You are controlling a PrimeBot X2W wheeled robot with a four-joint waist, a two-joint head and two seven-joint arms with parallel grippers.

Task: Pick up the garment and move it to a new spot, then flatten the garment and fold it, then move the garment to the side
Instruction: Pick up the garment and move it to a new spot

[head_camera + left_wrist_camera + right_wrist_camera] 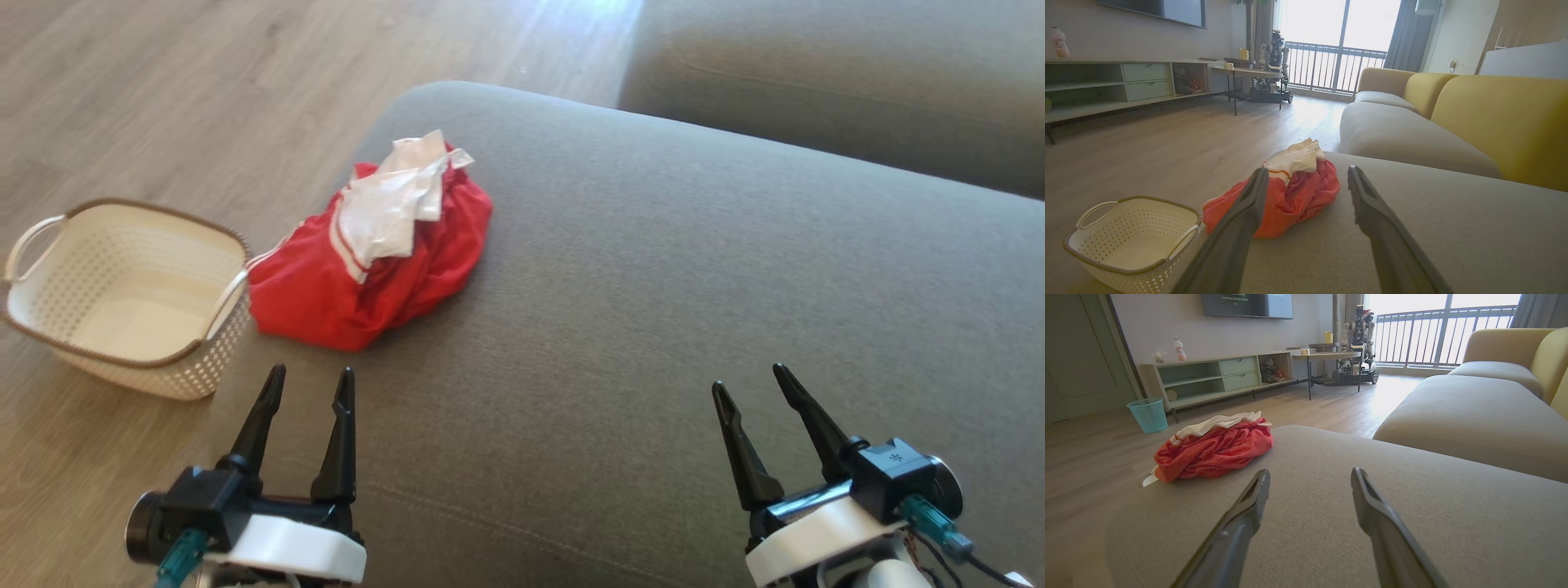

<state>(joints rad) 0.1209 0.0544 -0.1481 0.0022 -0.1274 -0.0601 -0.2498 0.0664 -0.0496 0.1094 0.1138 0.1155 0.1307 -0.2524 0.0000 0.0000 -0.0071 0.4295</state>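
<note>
Sofa seat [653, 310] | garment [375, 269] crumpled beside basket [49, 327], not yet lifted | left gripper [312, 370], right gripper [749, 376] spread apart, empty | nothing done

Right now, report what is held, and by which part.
Nothing is held: left gripper and right gripper jaws stand open and empty; the garment lies apart.
</note>
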